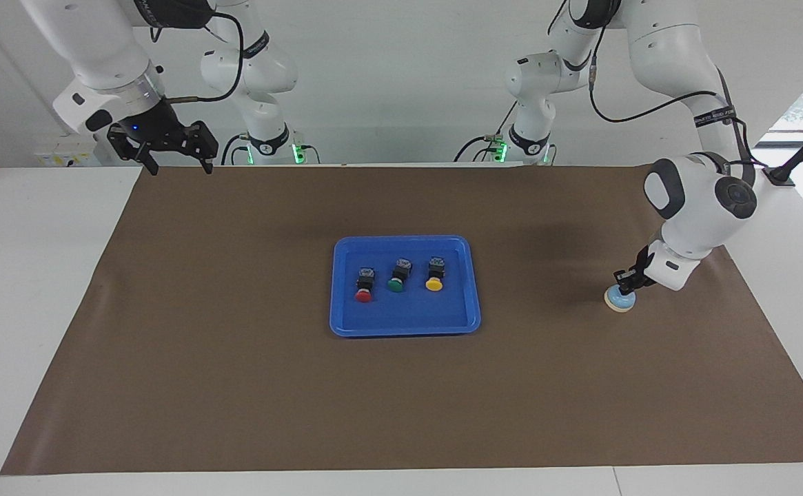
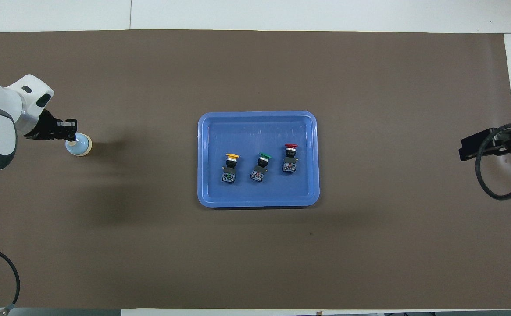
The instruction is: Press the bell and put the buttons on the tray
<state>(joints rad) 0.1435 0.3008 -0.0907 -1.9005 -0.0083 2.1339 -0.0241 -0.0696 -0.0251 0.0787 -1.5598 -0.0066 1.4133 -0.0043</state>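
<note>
The light-blue bell (image 1: 619, 300) (image 2: 81, 147) sits on the brown mat toward the left arm's end of the table. My left gripper (image 1: 625, 282) (image 2: 70, 134) is shut, its tips down on top of the bell and covering the knob. A bright-blue tray (image 1: 471, 289) (image 2: 202, 131) lies mid-table. In it lie the red button (image 1: 364, 284) (image 2: 290, 157), the green button (image 1: 398, 274) (image 2: 261, 166) and the yellow button (image 1: 435, 273) (image 2: 230, 167) in a row. My right gripper (image 1: 176, 164) waits open, raised over the mat's edge at the right arm's end.
The brown mat (image 1: 236, 386) covers most of the white table (image 1: 29, 289). A black cable loop (image 2: 496, 175) hangs from the right arm.
</note>
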